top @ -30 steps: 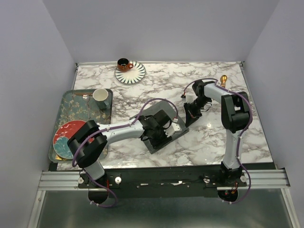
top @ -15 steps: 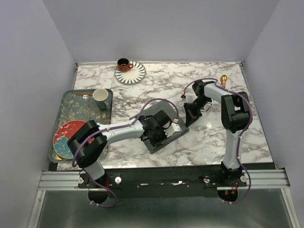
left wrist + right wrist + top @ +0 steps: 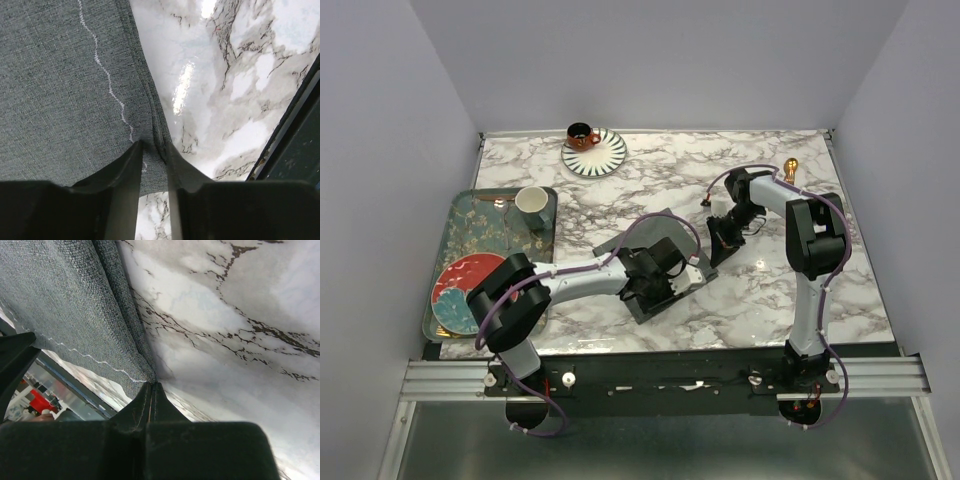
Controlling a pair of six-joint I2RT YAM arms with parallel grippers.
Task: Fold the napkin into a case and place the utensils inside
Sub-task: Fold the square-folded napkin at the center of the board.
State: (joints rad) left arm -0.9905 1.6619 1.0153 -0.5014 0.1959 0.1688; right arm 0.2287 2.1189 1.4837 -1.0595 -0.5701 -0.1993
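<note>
The dark grey napkin (image 3: pixel 672 296) lies partly folded at the table's middle. My left gripper (image 3: pixel 650 285) sits over it. In the left wrist view my left gripper (image 3: pixel 154 145) is closing on the bunched hem of the napkin (image 3: pixel 60 85). My right gripper (image 3: pixel 720 245) is at the cloth's right end. In the right wrist view my right gripper (image 3: pixel 152 384) is shut on a corner of the napkin (image 3: pixel 65 305). One gold utensil (image 3: pixel 790 167) lies at the far right. I cannot make out a second one.
An orange cup on a striped saucer (image 3: pixel 595 152) stands at the back. A patterned tray (image 3: pixel 480 250) at the left holds a pale cup (image 3: pixel 531 201) and a red plate (image 3: pixel 460 285). The table's front edge (image 3: pixel 295 125) is close to the left gripper.
My left gripper has shifted slightly right. The right arm has not moved.
</note>
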